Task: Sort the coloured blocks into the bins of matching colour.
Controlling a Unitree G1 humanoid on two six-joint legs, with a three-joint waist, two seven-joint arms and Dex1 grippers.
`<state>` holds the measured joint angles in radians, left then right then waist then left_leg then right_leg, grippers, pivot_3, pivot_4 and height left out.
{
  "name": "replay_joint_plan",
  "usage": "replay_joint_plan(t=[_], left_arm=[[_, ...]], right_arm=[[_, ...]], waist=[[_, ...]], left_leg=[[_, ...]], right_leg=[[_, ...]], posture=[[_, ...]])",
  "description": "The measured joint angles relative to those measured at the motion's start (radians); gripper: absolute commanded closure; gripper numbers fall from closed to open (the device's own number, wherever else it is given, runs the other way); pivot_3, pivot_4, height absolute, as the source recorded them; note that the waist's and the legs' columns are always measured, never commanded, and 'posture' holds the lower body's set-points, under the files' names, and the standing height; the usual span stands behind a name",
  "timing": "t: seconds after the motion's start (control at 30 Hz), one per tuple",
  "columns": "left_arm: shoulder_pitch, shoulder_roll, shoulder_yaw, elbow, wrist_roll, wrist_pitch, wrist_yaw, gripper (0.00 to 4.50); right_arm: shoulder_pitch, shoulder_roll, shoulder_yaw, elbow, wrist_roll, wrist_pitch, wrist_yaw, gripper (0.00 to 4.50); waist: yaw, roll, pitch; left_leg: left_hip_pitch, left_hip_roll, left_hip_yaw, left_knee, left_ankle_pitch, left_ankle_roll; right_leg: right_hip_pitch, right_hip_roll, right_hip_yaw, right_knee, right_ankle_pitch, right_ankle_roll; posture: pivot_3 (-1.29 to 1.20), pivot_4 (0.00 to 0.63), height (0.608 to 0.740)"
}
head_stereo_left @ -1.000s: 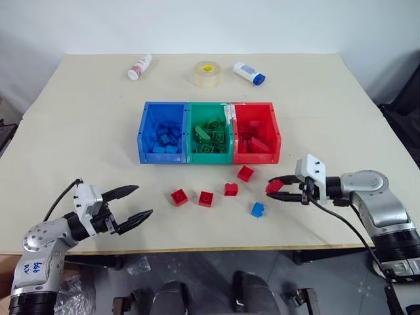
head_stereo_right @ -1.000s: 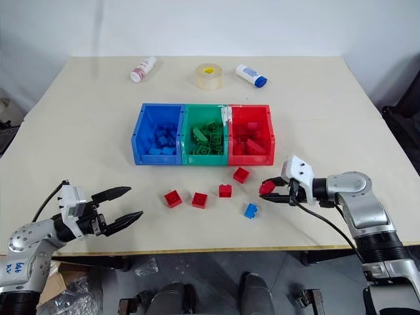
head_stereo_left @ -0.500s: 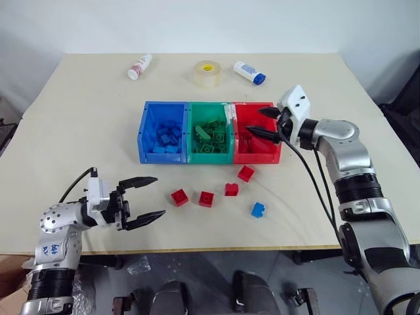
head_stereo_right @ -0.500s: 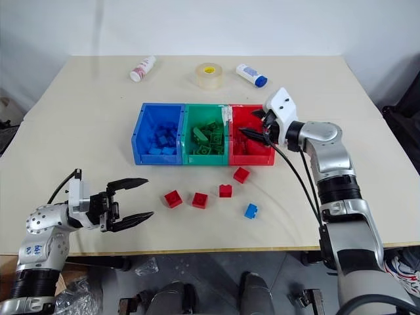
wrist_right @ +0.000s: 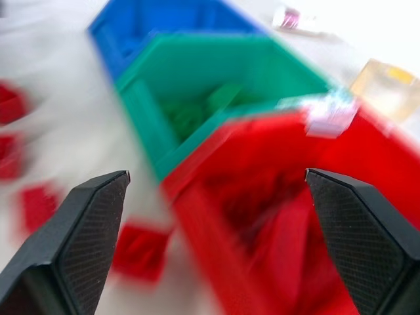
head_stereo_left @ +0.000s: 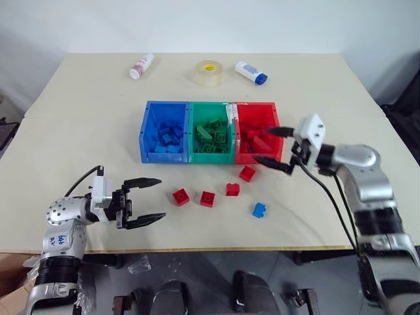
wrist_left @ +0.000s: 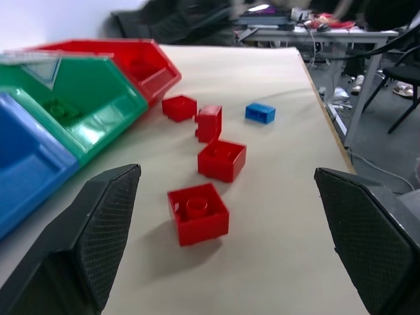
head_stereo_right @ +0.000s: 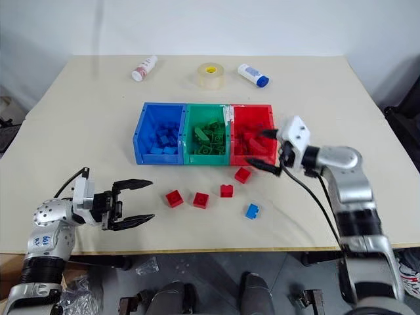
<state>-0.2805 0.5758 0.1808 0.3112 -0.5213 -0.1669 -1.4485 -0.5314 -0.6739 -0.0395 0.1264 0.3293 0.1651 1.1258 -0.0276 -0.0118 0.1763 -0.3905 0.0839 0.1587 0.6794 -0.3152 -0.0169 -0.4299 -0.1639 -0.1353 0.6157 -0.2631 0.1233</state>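
Between claws, on counter (head_stereo_left: 79, 131): red blocks (head_stereo_left: 179, 197), light, rigid, slick; we'd pinch flat sides. Left claw (head_stereo_left: 147, 201) & right claw (head_stereo_left: 277, 147) both released, empty.

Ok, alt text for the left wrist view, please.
Four red blocks and one blue block lie loose on the tan table, seen between the fingers of the open left end effector. The blue bin, green bin and red bin stand beside them.

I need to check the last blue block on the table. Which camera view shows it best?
The left eye view: the blue block lies unobstructed, apart from the red blocks. The right eye view shows it equally. In the left wrist view it is far off; the right wrist view is blurred.
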Motion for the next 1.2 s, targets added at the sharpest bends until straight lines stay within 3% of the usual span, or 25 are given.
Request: replay_joint_plan(t=[0.2, 0.33, 0.53, 0.87, 1.2], left_arm=[[-0.016, 0.002, -0.003, 0.051, 0.002, -0.019, -0.028, 0.00], [-0.025, 0.003, -0.002, 0.073, 0.002, -0.026, -0.047, 0.00], [-0.048, 0.003, -0.002, 0.111, 0.003, -0.038, -0.051, 0.00], [-0.040, -0.011, -0.006, 0.076, 0.003, -0.040, -0.049, 0.00], [0.067, -0.012, -0.001, -0.046, -0.002, -0.013, -0.004, 0.00]], right_arm=[[0.365, -0.208, -0.145, -0.229, 0.091, 0.098, 0.107, 0.04], [0.494, -0.270, -0.246, -0.275, 0.101, 0.110, 0.130, 0.04], [0.494, -0.281, -0.252, -0.333, 0.118, 0.126, 0.126, 0.04], [0.331, -0.173, 0.049, -0.397, 0.082, 0.217, 0.060, 0.04], [0.239, -0.098, 0.169, -0.288, 0.001, 0.204, 0.036, 0.04]], waist=[[0.001, 0.000, 0.000], [-0.004, 0.000, 0.000], [0.001, 0.000, 0.000], [0.001, 0.000, 0.000], [0.000, -0.001, 0.000]], left_leg=[[0.001, 0.000, 0.000, 0.001, -0.001, 0.001], [0.002, 0.000, 0.000, 0.001, -0.001, 0.001], [0.002, 0.000, 0.000, 0.002, -0.002, 0.001], [0.001, 0.000, -0.001, 0.002, -0.002, 0.001], [0.001, 0.000, 0.000, 0.002, -0.002, 0.001]], right_leg=[[0.001, 0.000, 0.000, -0.003, 0.000, 0.000], [0.002, 0.000, 0.001, -0.005, 0.000, 0.000], [0.002, 0.000, 0.001, -0.005, 0.000, 0.000], [0.001, 0.000, 0.000, -0.003, 0.000, 0.000], [0.001, 0.000, 0.000, -0.003, 0.000, 0.000]], posture=[[0.00, 0.150, 0.740], [0.00, 0.150, 0.740], [0.00, 0.150, 0.740], [0.00, 0.150, 0.740], [0.00, 0.150, 0.740]])
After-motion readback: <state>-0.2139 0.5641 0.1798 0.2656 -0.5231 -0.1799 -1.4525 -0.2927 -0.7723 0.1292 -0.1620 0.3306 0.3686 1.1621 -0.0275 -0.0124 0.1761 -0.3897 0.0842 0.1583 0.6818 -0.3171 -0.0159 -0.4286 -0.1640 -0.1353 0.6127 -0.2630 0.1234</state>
